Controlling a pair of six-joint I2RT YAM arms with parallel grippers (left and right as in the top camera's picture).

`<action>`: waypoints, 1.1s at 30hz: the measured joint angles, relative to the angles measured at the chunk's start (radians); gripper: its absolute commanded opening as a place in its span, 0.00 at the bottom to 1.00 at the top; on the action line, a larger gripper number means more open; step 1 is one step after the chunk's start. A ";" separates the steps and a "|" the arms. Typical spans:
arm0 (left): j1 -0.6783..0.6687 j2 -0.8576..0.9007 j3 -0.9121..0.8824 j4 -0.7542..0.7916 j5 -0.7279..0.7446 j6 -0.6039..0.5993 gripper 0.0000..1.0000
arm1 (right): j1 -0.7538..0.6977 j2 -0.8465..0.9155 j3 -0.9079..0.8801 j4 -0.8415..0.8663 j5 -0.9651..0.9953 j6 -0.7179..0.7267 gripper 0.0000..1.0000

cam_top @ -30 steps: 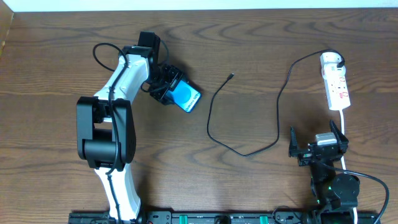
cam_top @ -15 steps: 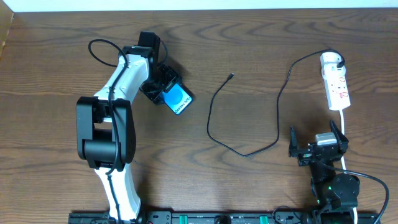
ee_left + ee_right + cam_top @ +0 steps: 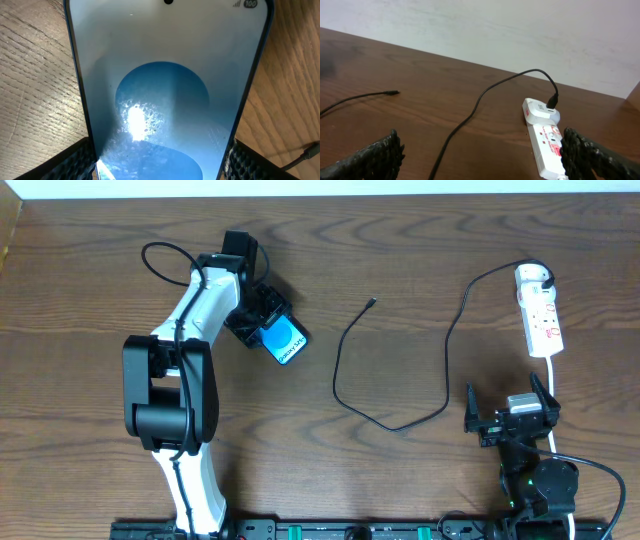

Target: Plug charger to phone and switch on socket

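The left arm (image 3: pixel 195 320) is made of smooth white shell links joined by bulky black rounded joints, and a thin black cable (image 3: pixel 144 256) loops off its upper link. The left tool (image 3: pixel 262 323) is black, and its fingers (image 3: pixel 75 162) have a fine knobbly black texture. The right arm (image 3: pixel 535 480) is black throughout, with a small green light (image 3: pixel 528 480). The right tool (image 3: pixel 508 405) has the same knobbly black pads (image 3: pixel 375 155).

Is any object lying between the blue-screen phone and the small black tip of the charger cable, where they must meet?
Nothing visible does. Between the slim blue-screened phone, gripped by the left end effector, and the small black connector tip of the thin black charger cable, only bare brown wooden table shows.
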 measured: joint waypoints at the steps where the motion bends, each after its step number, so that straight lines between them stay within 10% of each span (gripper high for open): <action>1: 0.000 0.000 0.000 0.000 0.001 0.000 0.49 | 0.000 0.000 0.000 0.000 0.000 0.000 0.99; 13: 0.000 0.000 0.000 0.006 0.142 -0.109 0.49 | 0.000 0.000 0.000 0.008 -0.040 0.008 0.99; 23: 0.000 0.000 0.000 0.034 0.243 -0.227 0.49 | 0.000 0.069 0.000 0.042 -0.142 0.402 0.99; 33: 0.000 0.000 0.000 0.037 0.286 -0.264 0.49 | 0.002 0.392 0.141 0.069 -0.266 0.505 0.99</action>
